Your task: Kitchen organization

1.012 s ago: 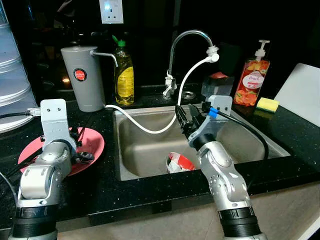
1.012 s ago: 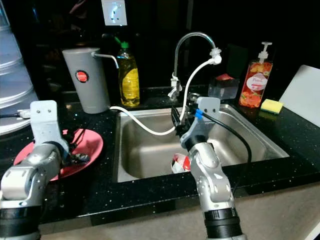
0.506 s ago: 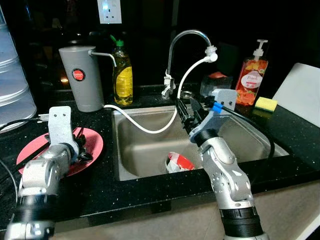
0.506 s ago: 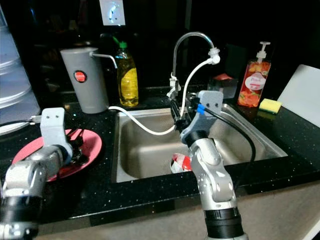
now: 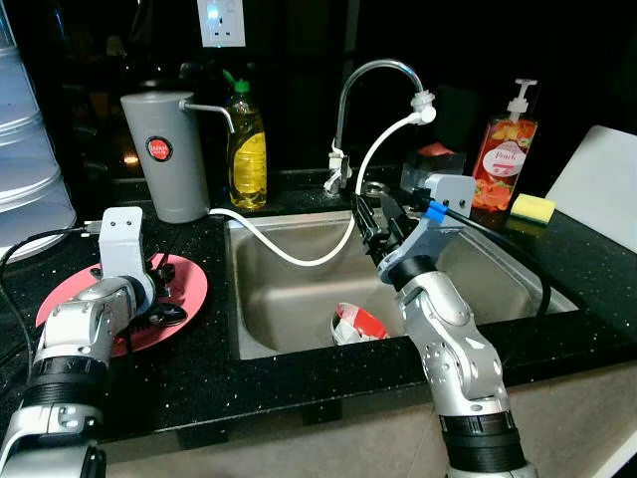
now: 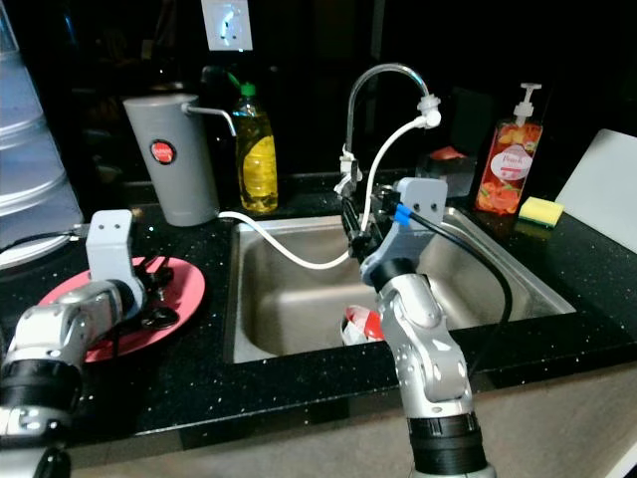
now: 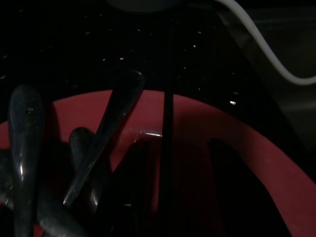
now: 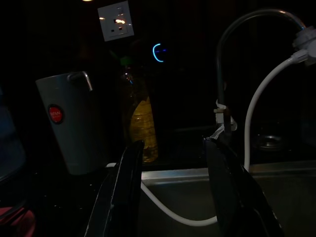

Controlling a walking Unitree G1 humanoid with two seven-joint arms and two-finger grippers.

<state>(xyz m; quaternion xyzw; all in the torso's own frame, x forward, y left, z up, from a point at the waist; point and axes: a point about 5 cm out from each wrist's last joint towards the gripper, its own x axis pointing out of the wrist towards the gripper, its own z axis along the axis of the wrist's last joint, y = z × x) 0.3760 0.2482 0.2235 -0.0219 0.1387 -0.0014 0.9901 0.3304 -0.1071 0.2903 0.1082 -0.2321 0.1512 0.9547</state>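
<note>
A red plate lies on the black counter left of the sink, holding dark spoons. The left gripper hovers low over the plate, fingers spread. The right gripper hangs above the sink, fingers apart, near the white hose.
</note>
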